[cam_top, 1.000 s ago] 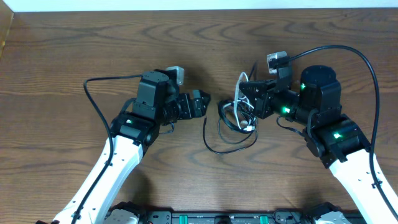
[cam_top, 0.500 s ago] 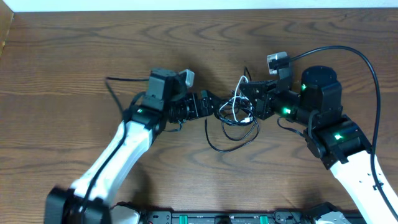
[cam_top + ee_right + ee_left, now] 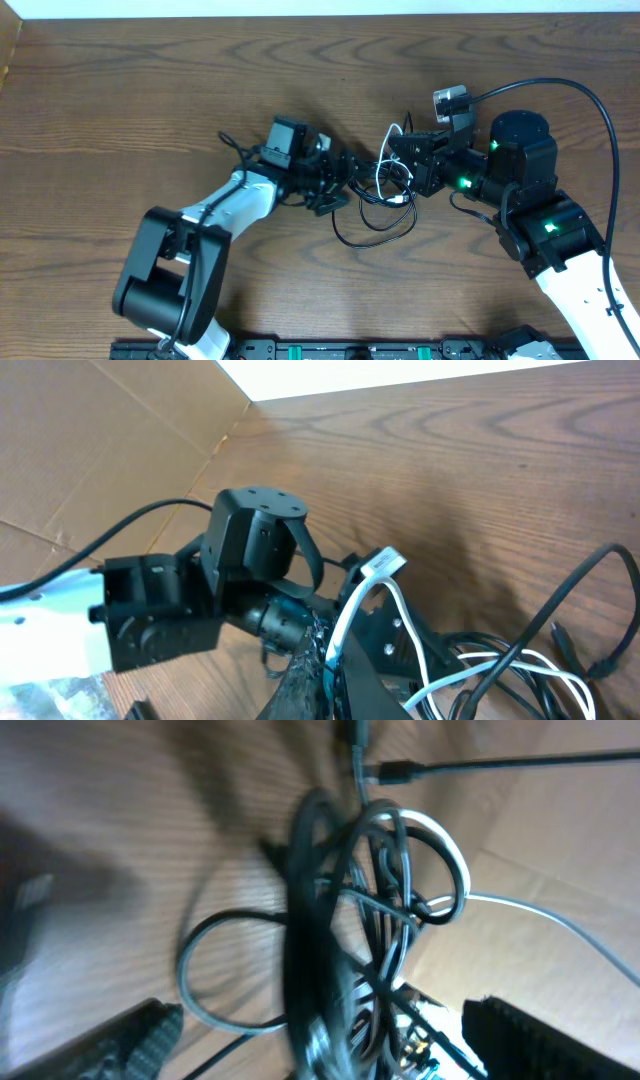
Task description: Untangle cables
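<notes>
Firmly, right pincer (image 3: 394, 163) grips cables (image 3: 305, 920) (left pincer (image 3: 343, 186) gapes beside).

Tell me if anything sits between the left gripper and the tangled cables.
Nothing visible does. The left gripper is right at the cable bundle, its jaws open around some loops in the wrist view.

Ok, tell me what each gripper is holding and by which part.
Right gripper is shut on the cables, at the bundle's right side by the white loop. Left gripper is open around them, holding nothing.
</notes>
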Action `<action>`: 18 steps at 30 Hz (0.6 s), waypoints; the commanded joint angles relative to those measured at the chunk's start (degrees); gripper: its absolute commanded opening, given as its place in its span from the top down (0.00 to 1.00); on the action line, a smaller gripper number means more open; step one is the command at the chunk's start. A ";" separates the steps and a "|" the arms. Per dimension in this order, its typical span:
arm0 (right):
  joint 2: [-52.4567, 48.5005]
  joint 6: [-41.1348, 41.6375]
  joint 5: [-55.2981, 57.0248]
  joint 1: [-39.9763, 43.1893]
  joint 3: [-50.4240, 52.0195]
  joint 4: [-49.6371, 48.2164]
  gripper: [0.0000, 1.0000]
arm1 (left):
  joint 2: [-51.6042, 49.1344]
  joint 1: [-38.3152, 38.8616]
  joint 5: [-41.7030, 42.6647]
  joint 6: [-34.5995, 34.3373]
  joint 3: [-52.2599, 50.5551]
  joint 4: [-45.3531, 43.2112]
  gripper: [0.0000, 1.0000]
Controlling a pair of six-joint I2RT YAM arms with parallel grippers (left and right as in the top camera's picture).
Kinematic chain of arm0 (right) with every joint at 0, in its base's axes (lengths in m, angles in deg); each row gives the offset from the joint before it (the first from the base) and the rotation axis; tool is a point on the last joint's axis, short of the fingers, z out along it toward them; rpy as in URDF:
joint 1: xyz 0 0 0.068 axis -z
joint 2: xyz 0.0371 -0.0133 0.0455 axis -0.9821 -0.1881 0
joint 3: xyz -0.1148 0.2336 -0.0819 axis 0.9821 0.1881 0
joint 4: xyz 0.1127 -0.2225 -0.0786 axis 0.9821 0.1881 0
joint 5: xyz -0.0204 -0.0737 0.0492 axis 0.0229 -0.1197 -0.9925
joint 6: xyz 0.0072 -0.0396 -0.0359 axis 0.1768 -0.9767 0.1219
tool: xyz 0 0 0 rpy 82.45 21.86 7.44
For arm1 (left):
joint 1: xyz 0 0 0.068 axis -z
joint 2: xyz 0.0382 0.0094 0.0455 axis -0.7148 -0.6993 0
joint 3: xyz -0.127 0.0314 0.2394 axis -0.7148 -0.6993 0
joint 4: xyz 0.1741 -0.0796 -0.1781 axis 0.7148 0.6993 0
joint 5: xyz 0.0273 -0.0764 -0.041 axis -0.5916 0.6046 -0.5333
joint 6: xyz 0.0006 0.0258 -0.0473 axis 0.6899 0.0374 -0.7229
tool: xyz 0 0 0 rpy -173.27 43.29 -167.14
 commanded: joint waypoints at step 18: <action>13.03 -1.57 8.22 11.56 -0.24 7.80 0.99 | -1.20 0.15 -16.48 12.72 -0.22 -5.03 0.92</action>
